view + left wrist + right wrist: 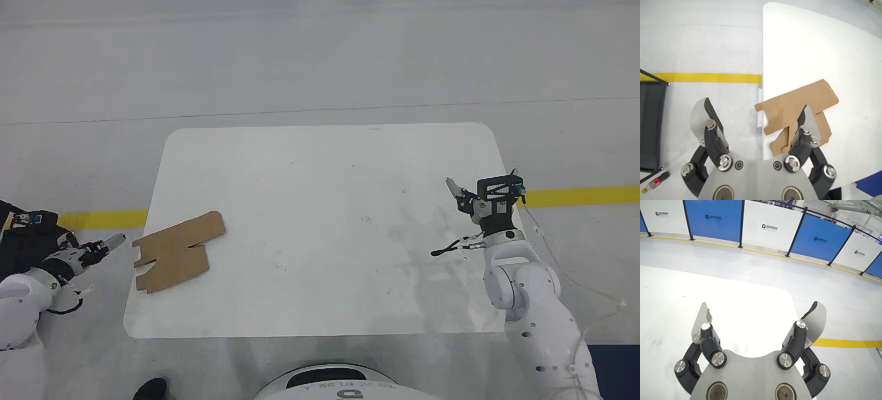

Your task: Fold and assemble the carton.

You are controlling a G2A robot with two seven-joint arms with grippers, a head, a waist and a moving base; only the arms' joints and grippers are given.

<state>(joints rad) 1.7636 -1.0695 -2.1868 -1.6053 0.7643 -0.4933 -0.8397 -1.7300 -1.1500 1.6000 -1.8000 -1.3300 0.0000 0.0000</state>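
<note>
You had the carton (pixel 797 102) lying flat and unfolded at the table's (pixel 330 200) left edge, one corner overhanging. A finger of the left gripper (pixel 756 102) hid part of it. That gripper was spread wide just off that edge. The right gripper (pixel 760 303) was spread above the right edge.

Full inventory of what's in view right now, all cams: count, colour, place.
Flat cardboard carton blank: 1, brown, unfolded on the table's left side, one corner past the edge.
Rounded-corner table: 1, white, in front of the robot.
Floor tape line: 1, yellow, on the floor either side of the table.
Small plastic bottle: 1, red label, lying on the floor near the left arm.
Metal-framed rack: 1, black, beside the bottle.
Fence panels: several, blue and white, beyond the table.
Left gripper: 1, open, off the table's left edge, beside the carton.
Right gripper: 1, open, empty, at the table's right edge.
</note>
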